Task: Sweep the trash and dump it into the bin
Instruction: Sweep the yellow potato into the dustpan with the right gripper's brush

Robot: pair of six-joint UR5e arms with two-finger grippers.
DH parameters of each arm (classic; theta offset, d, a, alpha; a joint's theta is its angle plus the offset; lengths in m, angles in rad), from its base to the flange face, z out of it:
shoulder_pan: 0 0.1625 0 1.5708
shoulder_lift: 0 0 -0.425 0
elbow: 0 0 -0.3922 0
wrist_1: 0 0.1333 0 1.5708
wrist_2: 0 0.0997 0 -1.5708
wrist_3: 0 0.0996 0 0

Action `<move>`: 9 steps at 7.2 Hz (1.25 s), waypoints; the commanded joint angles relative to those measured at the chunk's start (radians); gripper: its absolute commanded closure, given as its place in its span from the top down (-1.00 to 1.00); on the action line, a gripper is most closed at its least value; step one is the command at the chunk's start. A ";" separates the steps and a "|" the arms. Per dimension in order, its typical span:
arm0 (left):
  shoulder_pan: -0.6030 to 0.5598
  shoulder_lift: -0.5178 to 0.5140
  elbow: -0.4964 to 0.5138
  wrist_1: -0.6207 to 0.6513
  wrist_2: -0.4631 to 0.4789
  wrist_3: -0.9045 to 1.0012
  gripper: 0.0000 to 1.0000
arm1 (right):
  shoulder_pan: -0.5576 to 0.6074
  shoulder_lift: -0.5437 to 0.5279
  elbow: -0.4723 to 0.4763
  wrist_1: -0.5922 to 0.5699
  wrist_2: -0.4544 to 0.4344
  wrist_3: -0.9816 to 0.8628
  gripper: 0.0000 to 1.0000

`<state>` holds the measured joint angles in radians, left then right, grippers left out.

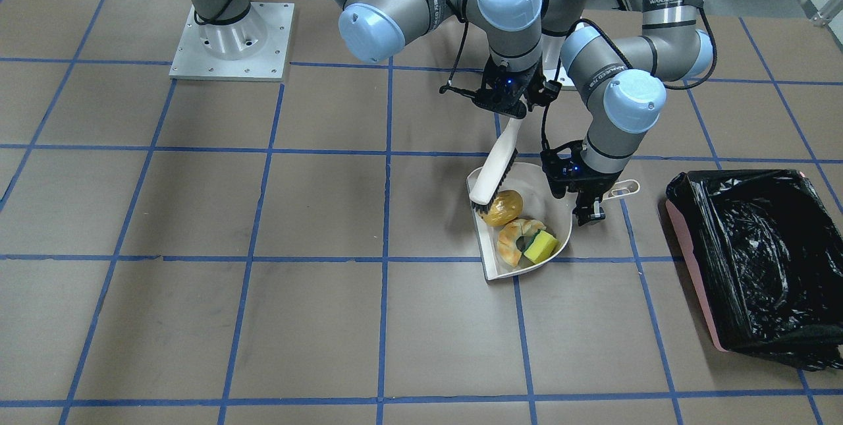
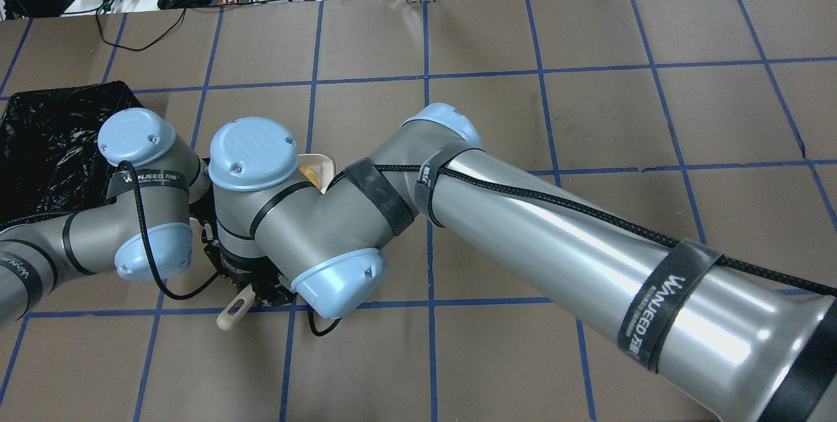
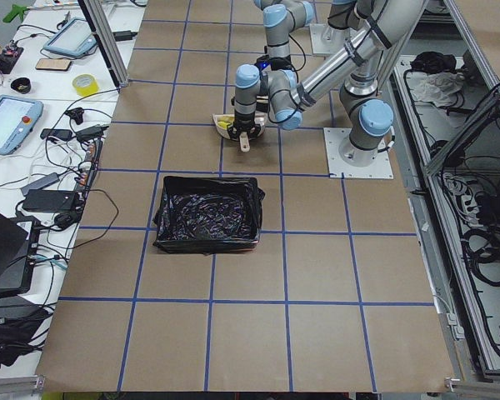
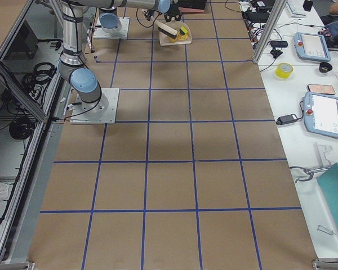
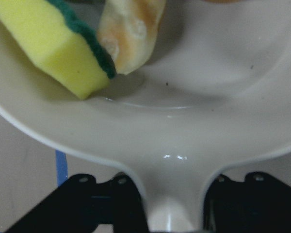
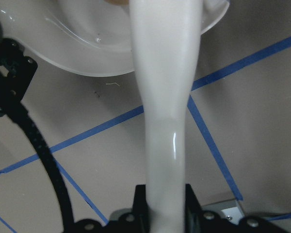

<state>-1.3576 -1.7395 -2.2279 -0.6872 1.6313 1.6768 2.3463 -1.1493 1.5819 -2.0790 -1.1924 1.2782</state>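
The beige dustpan lies on the table and holds all three trash pieces: the yellow-brown potato, the tan croissant and the yellow-and-green sponge. My left gripper is shut on the dustpan's handle. The left wrist view shows the sponge and croissant in the pan. My right gripper is shut on the beige brush, whose bristles rest against the potato at the pan's mouth. The bin, pink with a black bag, stands on the far side of my left arm.
The bin also shows in the overhead view and the exterior left view. Both arms crowd over the dustpan, and my right arm reaches across the table's middle. Brown table with blue tape grid lines lies all around.
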 commanded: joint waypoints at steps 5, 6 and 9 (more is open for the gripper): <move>0.017 0.002 0.028 -0.009 -0.051 -0.002 -1.00 | -0.099 -0.045 0.004 0.232 -0.172 -0.147 -1.00; 0.031 0.002 0.036 -0.012 -0.079 -0.006 -1.00 | -0.135 -0.065 0.007 0.302 -0.261 -0.252 -1.00; 0.160 0.003 0.077 -0.061 -0.244 -0.006 -1.00 | -0.322 -0.142 0.016 0.422 -0.367 -0.631 -1.00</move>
<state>-1.2601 -1.7369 -2.1765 -0.7166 1.4678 1.6707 2.1086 -1.2613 1.5944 -1.7077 -1.5073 0.8237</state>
